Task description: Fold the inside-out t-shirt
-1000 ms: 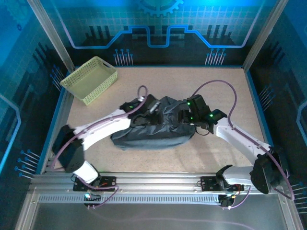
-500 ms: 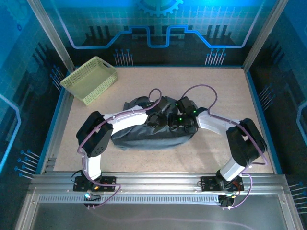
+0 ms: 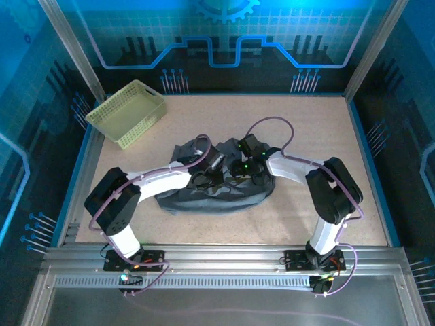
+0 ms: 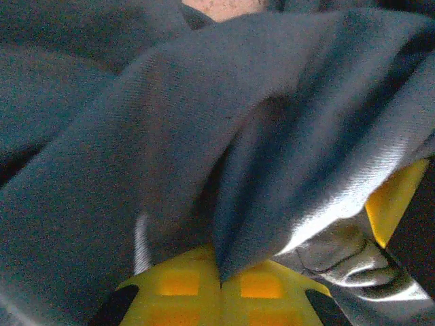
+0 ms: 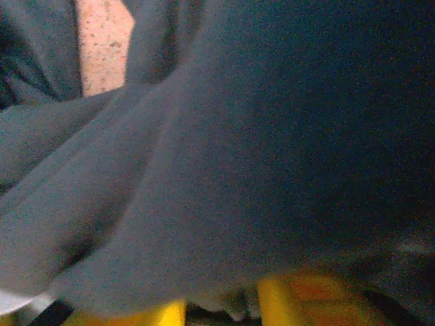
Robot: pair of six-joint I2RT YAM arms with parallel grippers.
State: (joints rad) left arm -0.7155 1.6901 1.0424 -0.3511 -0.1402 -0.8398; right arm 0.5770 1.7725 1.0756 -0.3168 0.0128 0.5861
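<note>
1. A speckled tan table (image 3: 326, 122) is seen, edged in blue.
2. The inside-out t-shirt (image 3: 204, 199) is bunched up mid-table, pretty crumpled.
3. A yellow-green lattice basket (image 3: 145, 127) is parked at the far-left corner, well apart.

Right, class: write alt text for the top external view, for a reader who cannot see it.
A dark grey t-shirt lies bunched in the middle of a tan table, the left arm and right arm reaching in from the near edge to meet on it. A pale yellow-green lattice basket sits at the far left corner.
</note>
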